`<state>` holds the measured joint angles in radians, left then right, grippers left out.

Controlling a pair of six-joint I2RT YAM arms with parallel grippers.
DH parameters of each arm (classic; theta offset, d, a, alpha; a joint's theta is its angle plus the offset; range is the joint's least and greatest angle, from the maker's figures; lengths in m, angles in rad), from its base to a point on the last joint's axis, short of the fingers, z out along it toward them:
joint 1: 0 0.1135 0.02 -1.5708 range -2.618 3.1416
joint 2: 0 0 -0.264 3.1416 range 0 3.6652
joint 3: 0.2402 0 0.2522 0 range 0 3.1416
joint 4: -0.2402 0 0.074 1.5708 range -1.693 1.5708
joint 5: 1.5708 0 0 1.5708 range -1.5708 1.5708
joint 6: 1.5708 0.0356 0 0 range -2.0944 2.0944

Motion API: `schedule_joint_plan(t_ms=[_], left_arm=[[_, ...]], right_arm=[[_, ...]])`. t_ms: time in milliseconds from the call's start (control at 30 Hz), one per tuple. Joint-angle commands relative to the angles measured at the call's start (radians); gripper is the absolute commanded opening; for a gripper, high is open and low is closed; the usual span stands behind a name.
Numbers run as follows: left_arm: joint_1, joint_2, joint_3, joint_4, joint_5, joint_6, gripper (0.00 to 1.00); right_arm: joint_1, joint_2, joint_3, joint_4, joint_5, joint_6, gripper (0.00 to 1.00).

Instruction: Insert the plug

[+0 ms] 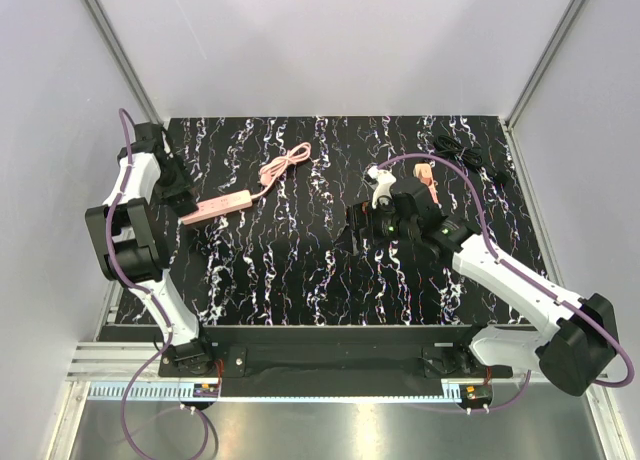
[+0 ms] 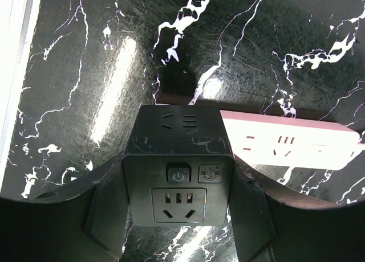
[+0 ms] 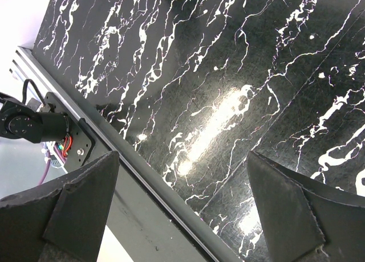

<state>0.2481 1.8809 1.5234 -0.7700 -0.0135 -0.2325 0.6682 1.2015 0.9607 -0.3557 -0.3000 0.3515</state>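
Observation:
The salmon-pink plug (image 1: 424,169) lies on the black marble table, just behind my right wrist. My right gripper (image 1: 353,227) hovers near the table's middle, open and empty; in the right wrist view (image 3: 182,216) only bare table shows between its fingers. My left gripper (image 1: 178,188) is at the far left. In the left wrist view (image 2: 178,202) it is shut on a black socket cube (image 2: 178,188) with a power button and a socket face. A pink power strip (image 1: 215,207) lies right beside that cube and also shows in the left wrist view (image 2: 285,143).
The strip's pink cable (image 1: 286,164) is coiled behind it. Black cables (image 1: 462,146) lie at the back right corner. The table's metal front rail (image 3: 142,182) runs below the right gripper. Grey walls close the left, right and back sides.

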Motion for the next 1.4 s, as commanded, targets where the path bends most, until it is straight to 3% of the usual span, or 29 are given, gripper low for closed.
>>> schedule_joint_plan(t_ms=[0, 900, 1367], left_arm=[[-0.001, 0.032, -0.008, -0.071, 0.035, 0.027, 0.0], [-0.024, -0.029, -0.017, -0.114, 0.03, 0.042, 0.0], [-0.035, 0.035, -0.02, -0.08, -0.037, 0.058, 0.0]], right_arm=[[-0.002, 0.004, 0.004, 0.041, -0.002, -0.017, 1.0], [-0.002, 0.026, 0.007, 0.04, 0.001, -0.02, 1.0], [-0.002, 0.0, 0.001, 0.032, 0.009, -0.022, 1.0]])
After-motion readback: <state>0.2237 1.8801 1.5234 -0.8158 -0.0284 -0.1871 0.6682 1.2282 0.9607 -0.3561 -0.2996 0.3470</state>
